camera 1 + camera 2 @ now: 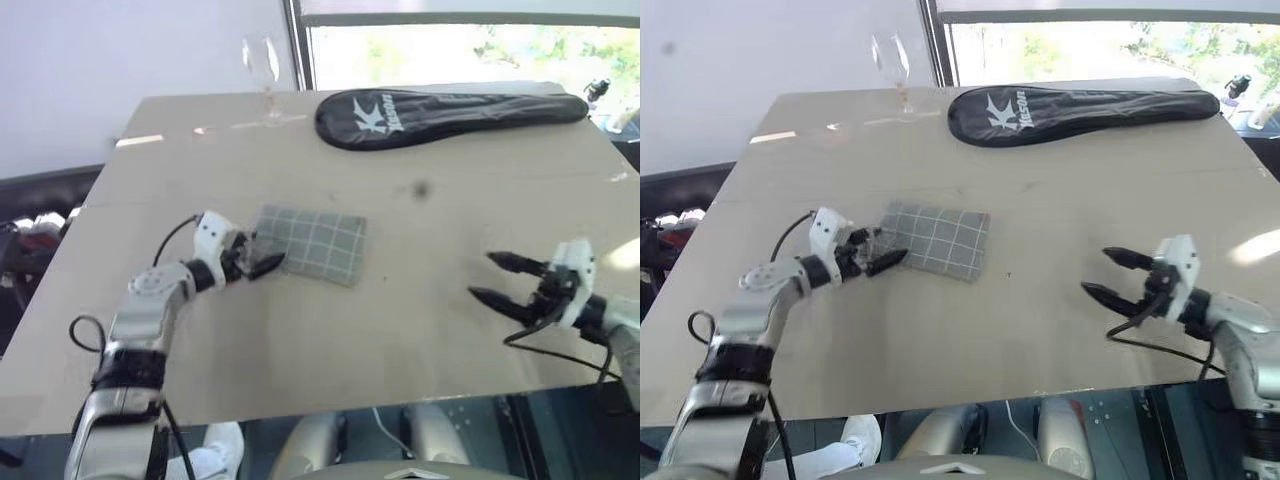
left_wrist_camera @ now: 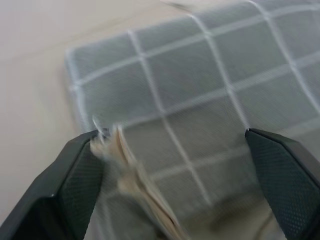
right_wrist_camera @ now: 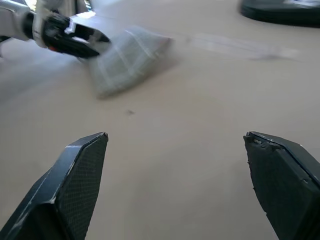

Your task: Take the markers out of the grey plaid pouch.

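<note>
Left hand (image 1: 262,257) is at the left end of the grey plaid pouch (image 1: 312,242), fingers spread wide. From the head views its black fingertips (image 1: 890,259) lie at or over the pouch's near-left corner; whether they touch the fabric cannot be told there. In the left wrist view the two fingers (image 2: 70,185) stand either side of the pouch's end, with a pale, frayed-looking edge or tab (image 2: 125,170) of the pouch just beside one finger. Nothing is pinched between them.

Right hand (image 1: 1108,275) is well apart from the pouch, over bare bench on the near right, pointing left toward the middle, fingers spread and holding nothing. The right wrist view looks between those two fingers (image 3: 75,185) across the bench surface to the pouch and the left hand beyond it.

The pouch lies flat on the tan bench (image 1: 420,300), left of centre, long side running left to right with a slight tilt. Its grid of pale lines shows on top. It looks closed from the head views; no markers can be made out.

Far side of the bench: a long black racket cover (image 1: 440,112) with white lettering lies from centre to right. Left of it, near the far edge, an empty wine glass (image 1: 262,62) stands upright. A window (image 1: 470,45) runs behind the bench's far right side.
</note>
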Controlling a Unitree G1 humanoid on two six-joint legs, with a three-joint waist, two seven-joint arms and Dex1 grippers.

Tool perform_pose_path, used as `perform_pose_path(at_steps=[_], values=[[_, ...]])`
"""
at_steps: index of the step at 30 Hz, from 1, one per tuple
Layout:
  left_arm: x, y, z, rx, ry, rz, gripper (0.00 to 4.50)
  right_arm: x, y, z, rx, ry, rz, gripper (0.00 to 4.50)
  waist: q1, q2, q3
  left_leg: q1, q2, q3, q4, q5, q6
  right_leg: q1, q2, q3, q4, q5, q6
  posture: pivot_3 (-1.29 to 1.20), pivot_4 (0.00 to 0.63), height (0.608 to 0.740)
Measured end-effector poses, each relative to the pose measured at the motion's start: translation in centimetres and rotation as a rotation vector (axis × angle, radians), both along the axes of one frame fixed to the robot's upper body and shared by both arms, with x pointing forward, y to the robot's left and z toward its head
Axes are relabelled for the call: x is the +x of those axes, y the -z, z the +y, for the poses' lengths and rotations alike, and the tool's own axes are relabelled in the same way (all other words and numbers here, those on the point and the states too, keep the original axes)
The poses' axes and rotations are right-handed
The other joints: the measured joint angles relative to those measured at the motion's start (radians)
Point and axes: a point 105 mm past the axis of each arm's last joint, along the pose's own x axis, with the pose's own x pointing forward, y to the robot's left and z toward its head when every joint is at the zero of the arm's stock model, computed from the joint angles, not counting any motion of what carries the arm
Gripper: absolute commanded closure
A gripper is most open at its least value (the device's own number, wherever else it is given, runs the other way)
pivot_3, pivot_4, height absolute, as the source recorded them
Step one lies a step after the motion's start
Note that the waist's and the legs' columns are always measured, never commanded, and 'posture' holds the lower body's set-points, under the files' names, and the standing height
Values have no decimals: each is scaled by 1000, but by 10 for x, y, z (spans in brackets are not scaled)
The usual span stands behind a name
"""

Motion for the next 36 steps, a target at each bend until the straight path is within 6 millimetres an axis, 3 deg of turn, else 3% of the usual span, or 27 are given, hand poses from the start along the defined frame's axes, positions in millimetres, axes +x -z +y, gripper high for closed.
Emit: perform_pose_path(at_steps=[6, 13, 16, 22, 26, 31, 36], values=[[-18, -1, -29, -23, -140, 49, 0, -7, -7, 46, 59, -108, -22, 64, 13, -1, 0, 0, 0, 0, 0, 0, 0, 0, 0, -1, 0, 0, 0, 0, 150, 740], [-26, -7, -54, -136, -379, 146, 0, -9, -12, 56, 50, -145, -38, 64, 25, -3, -1, 0, -1, 0, 2, 0, 0, 0, 1, -5, 0, 0, 0, 0, 150, 740], [-45, -6, -72, -140, -314, 201, 0, -9, -12, 53, 31, -145, -36, 64, 24, -2, -1, 0, 0, 1, 1, 0, 0, 0, 1, -4, 0, 0, 0, 0, 150, 740], [-73, -9, -88, -159, -126, 271, 0, -7, -12, 51, 24, -149, -35, 64, 24, -3, 0, 1, 0, 1, 2, 0, -1, 0, 1, -4, 1, 0, 0, 0, 150, 740], [-89, -20, -81, -100, 29, 226, 0, -6, -14, 49, 24, -141, -45, 64, 24, -3, 0, 0, 0, 1, 1, 0, -1, 0, 1, -4, 0, 0, 0, 0, 150, 740], [-87, -62, -60, 81, 187, -124, 0, -6, -14, 48, 27, -142, -49, 64, 25, -3, 0, 1, 0, 1, 0, 0, -1, 2, 0, -3, -3, 0, -1, 0, 150, 740], [-81, -49, -29, 421, 328, -321, 0, -7, -15, 47, 37, -144, -50, 64, 26, -2, 1, 1, 0, 1, -5, 0, -1, 0, 0, -3, -5, 0, -1, 0, 150, 740]])
